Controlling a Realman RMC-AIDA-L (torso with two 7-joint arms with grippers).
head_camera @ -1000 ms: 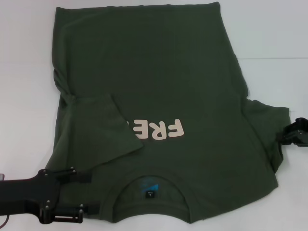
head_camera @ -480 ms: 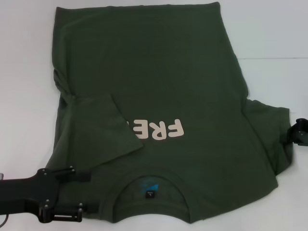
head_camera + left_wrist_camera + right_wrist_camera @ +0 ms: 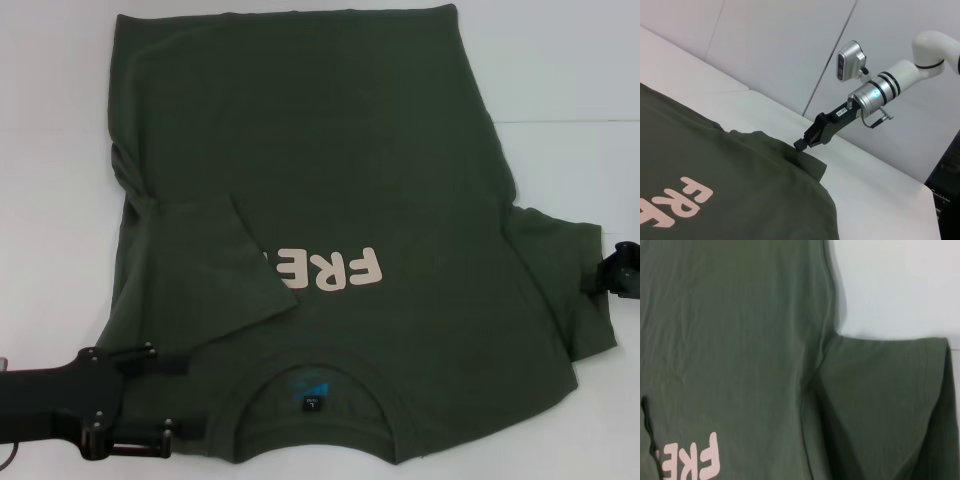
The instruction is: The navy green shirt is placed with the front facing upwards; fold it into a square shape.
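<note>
White table under creased cotton navy green shirt.

Support: white table, flat, w/ a faint seam running across its right side toward the far-right edge.

Directly on it: one navy green shirt, front up, pale pink lettering on chest, only "FRE" showing. Collar lies at near edge, hem toward far edge. Left sleeve is folded inward over the chest, covering rest of the lettering. Right sleeve is spread out toward table's right edge, cloth slightly bunched there. Shirt body flat, minor creases along left side. Bare white surface shows left, right and beyond the hem.
</note>
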